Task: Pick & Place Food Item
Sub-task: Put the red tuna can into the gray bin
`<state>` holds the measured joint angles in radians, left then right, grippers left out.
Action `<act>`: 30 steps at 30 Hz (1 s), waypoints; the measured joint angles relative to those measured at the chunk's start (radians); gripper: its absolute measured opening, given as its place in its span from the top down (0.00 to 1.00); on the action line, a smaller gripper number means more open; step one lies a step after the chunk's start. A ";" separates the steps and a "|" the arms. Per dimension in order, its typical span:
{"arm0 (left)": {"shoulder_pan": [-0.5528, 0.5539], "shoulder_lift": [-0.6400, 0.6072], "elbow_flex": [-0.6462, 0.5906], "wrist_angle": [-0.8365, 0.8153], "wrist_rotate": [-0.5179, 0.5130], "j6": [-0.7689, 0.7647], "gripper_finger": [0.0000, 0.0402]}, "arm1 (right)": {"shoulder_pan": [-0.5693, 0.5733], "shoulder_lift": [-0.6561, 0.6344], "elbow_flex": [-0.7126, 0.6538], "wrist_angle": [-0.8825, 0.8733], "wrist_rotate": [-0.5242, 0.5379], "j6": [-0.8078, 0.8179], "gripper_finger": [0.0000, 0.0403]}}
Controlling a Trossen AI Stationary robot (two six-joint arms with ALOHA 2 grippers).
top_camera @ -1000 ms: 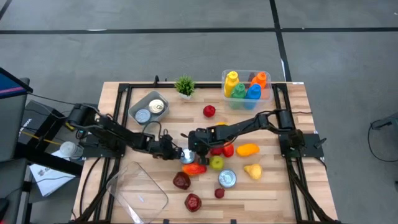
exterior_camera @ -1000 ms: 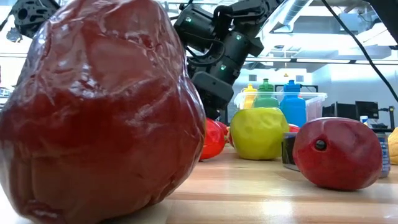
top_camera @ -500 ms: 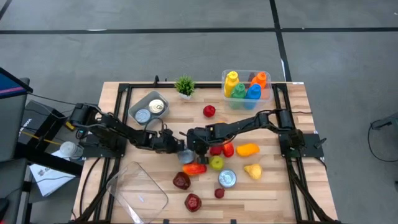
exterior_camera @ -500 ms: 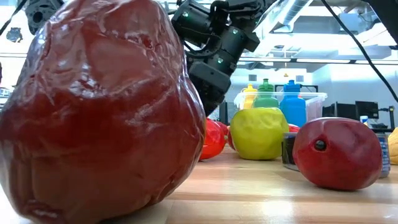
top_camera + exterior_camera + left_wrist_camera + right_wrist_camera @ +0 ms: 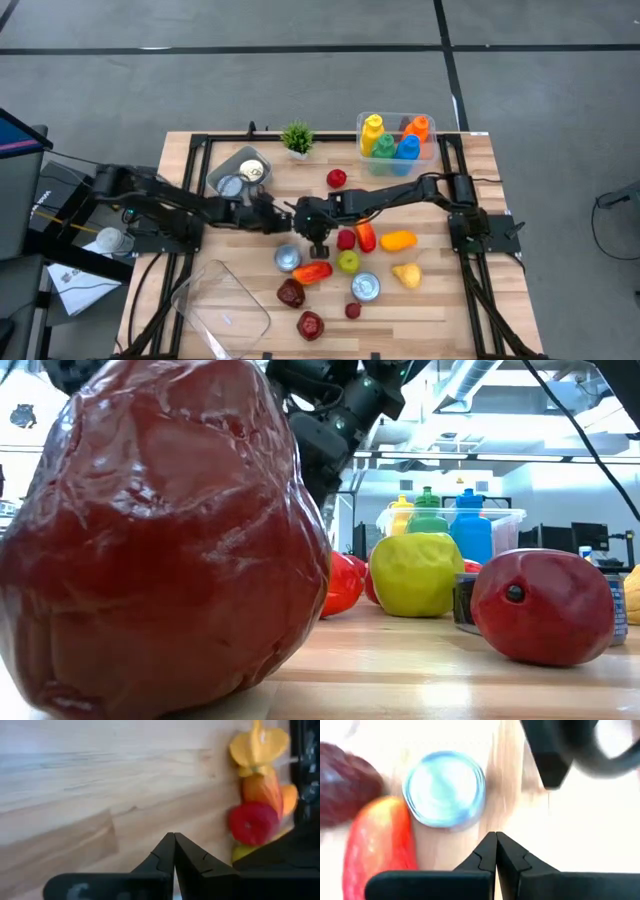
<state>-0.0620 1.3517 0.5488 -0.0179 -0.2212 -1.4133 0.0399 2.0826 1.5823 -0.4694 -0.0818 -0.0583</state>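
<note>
Food items lie in a loose cluster on the wooden table (image 5: 200, 250): a red pepper (image 5: 313, 270), a green apple (image 5: 348, 262), red pieces (image 5: 356, 239), an orange piece (image 5: 398, 240), a yellow piece (image 5: 406, 273) and two dark red fruits (image 5: 291, 292) (image 5: 310, 324). A silver can (image 5: 288, 258) stands on its base beside the pepper. My left gripper (image 5: 283, 218) and my right gripper (image 5: 312, 236) hang shut and empty above the table's middle, tips close together, just far of the can. In the right wrist view the can (image 5: 444, 789) and pepper (image 5: 380, 840) lie ahead of the shut fingers (image 5: 496, 842).
A clear bin of coloured bottles (image 5: 396, 140), a small plant (image 5: 296, 138) and a red apple (image 5: 336, 178) stand at the far side. A grey tray with cans (image 5: 238, 172) sits far left, a clear container (image 5: 222, 305) near left, and another can (image 5: 366, 286) near the apple.
Both grippers have risen from around the silver can and drawn toward the table's far edge, staying shut. The can, earlier half hidden between them, now stands uncovered beside the red pepper.
</note>
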 joint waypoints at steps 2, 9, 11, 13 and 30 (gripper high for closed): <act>-0.004 -0.099 -0.001 -0.180 0.053 0.001 1.00 | 0.001 -0.007 0.000 -0.005 -0.002 -0.002 1.00; -0.079 -0.214 -0.003 -0.402 0.230 -0.036 1.00 | 0.021 -0.004 -0.001 -0.003 -0.025 -0.017 1.00; -0.104 -0.170 -0.003 -0.366 0.262 -0.053 1.00 | 0.032 -0.001 -0.002 0.002 -0.026 -0.018 1.00; -0.132 -0.107 -0.003 -0.328 0.296 -0.066 1.00 | 0.034 0.000 -0.002 0.009 -0.029 -0.020 1.00; -0.167 0.190 -0.005 0.083 0.266 -0.193 1.00 | 0.041 0.001 -0.226 0.243 -0.055 0.091 1.00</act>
<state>-0.2290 1.5416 0.5441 0.0655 0.0451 -1.6060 0.0812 2.0835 1.3561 -0.2260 -0.1364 0.0328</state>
